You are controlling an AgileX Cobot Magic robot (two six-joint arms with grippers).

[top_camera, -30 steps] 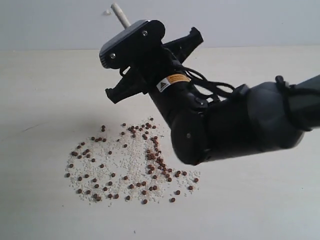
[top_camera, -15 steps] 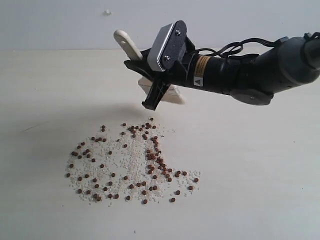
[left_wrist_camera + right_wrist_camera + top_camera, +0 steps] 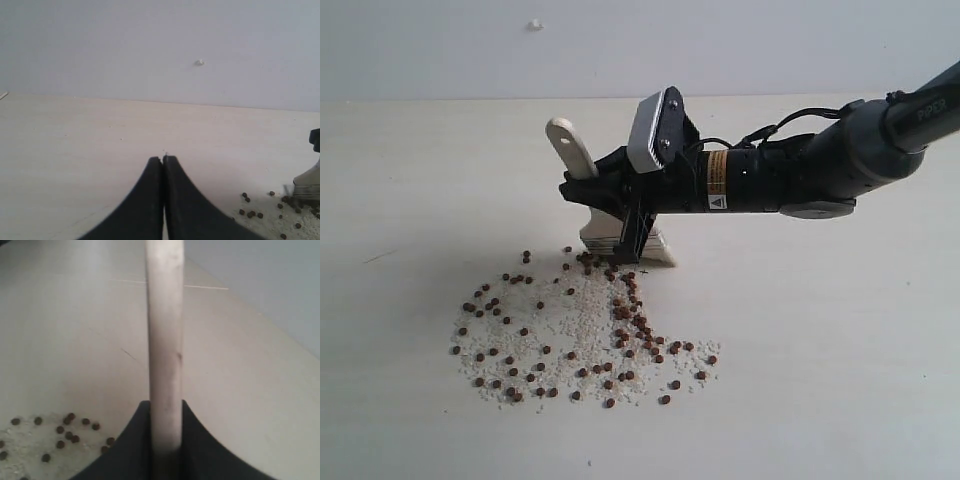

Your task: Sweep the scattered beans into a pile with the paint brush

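Now my right fingers (image 3: 200,455) pinch the brush (image 3: 572,150), bristles at the worktop (image 3: 840,380) on the edge of the beans (image 3: 625,315); left fingers (image 3: 150,200) are pressed together, well up and away from the beans. Next, I reckon, comes a drag inward across them.

My right arm (image 3: 820,170) is matte black and rounded, thin black cables (image 3: 788,117) looping along it. A silver-grey camera block (image 3: 655,128) — two small screws (image 3: 663,143) showing — sits by an orange-and-white warning label (image 3: 718,186). My left gripper (image 3: 163,159) is plain black, tapering to thin tips.
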